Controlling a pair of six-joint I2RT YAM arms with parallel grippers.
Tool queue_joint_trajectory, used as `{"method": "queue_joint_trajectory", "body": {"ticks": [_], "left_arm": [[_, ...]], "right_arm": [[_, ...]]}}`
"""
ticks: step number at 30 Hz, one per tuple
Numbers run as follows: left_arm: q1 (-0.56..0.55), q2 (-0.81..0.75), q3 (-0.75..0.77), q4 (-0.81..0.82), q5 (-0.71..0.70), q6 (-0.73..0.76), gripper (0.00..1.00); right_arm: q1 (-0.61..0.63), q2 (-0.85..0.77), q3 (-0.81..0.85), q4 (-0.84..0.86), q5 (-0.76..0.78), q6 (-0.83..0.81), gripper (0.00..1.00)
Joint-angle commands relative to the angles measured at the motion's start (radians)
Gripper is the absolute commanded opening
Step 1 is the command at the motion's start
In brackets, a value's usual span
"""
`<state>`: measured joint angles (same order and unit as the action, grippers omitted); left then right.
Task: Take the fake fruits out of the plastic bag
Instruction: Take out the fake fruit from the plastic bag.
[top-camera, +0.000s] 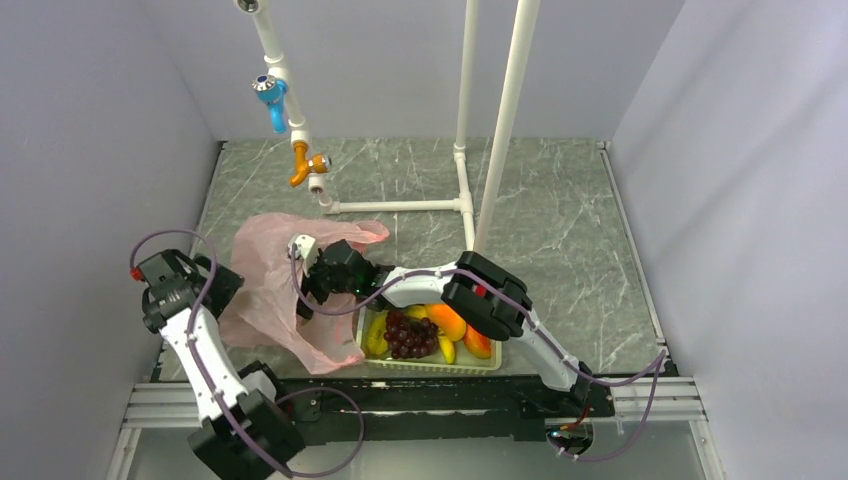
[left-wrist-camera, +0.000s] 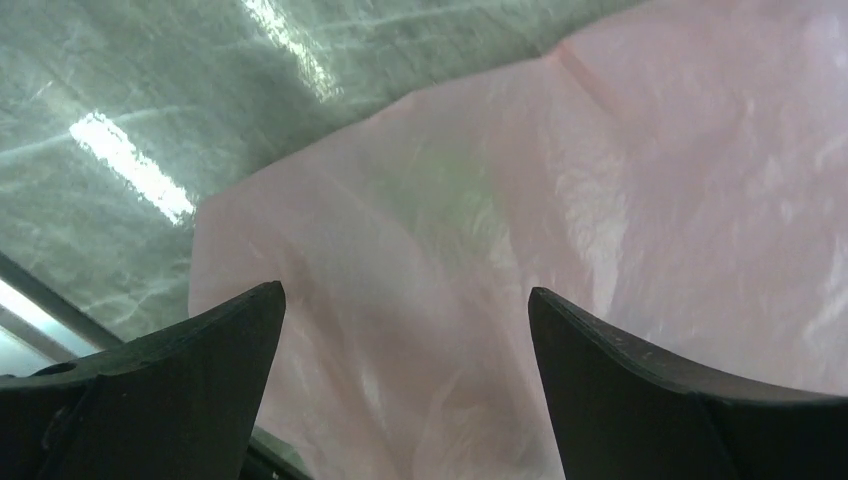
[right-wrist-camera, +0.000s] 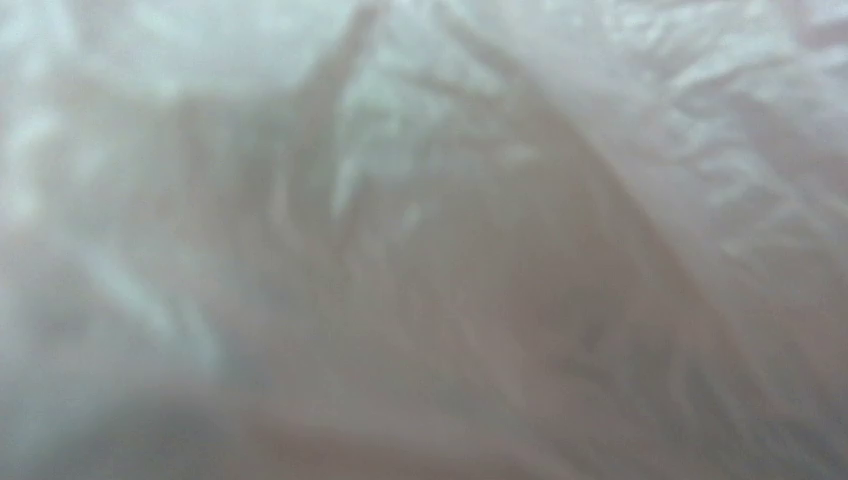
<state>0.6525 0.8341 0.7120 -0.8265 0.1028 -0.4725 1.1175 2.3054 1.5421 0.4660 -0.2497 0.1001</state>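
The bag (top-camera: 262, 290) is translucent pink; the table (top-camera: 560, 200) grey-green marble, veined white; the basket (top-camera: 432, 365) pale green; grapes (top-camera: 410, 333) dark purple; banana (top-camera: 376, 335) yellow; mango (top-camera: 446, 321) orange-red

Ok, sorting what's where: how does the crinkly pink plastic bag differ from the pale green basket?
The pink plastic bag lies limp and crumpled; the pale green basket holds a rigid rectangle. The basket shows purple grapes and orange fruit; the bag's contents are unclear. Both rest on the table.
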Motion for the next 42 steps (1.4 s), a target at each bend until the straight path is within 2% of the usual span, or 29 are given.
{"method": "queue_joint_trajectory", "body": {"ticks": [1, 3, 5, 8, 12, 18, 27, 35, 38, 42], "left_arm": [[0.061, 0.116, -0.006, 0.202, 0.092, -0.002, 0.98], [0.064, 0.217, 0.016, 0.232, 0.151, 0.065, 0.96], [0.063, 0.329, 0.053, 0.234, 0.199, 0.134, 0.86], [0.064, 0.482, 0.072, 0.264, 0.25, 0.156, 0.78], [0.048, 0.587, 0.08, 0.317, 0.289, 0.171, 0.73], [-0.04, 0.79, 0.16, 0.271, 0.398, 0.271, 0.55], [-0.146, 0.757, 0.136, 0.299, 0.437, 0.309, 0.53], [-0.186, 0.754, 0.14, 0.282, 0.419, 0.313, 0.54], [-0.187, 0.737, 0.145, 0.281, 0.396, 0.302, 0.55], [-0.187, 0.709, 0.147, 0.283, 0.384, 0.295, 0.58]], "right_arm": [[-0.006, -0.031, 0.034, 0.03, -0.14, -0.063, 0.98], [0.0, -0.015, 0.057, 0.01, -0.149, -0.089, 0.99], [0.003, 0.008, 0.091, -0.024, -0.157, -0.125, 0.99], [0.009, 0.041, 0.143, -0.064, -0.14, -0.162, 0.99], [0.017, 0.074, 0.185, -0.09, -0.059, -0.193, 1.0], [0.019, 0.103, 0.231, -0.118, 0.118, -0.191, 1.0], [0.017, 0.143, 0.256, -0.103, 0.072, -0.204, 1.0], [0.016, 0.234, 0.387, -0.187, 0.164, -0.19, 0.98], [0.017, 0.235, 0.401, -0.221, 0.204, -0.183, 0.89], [0.017, 0.171, 0.299, -0.174, 0.203, -0.182, 0.75]]}}
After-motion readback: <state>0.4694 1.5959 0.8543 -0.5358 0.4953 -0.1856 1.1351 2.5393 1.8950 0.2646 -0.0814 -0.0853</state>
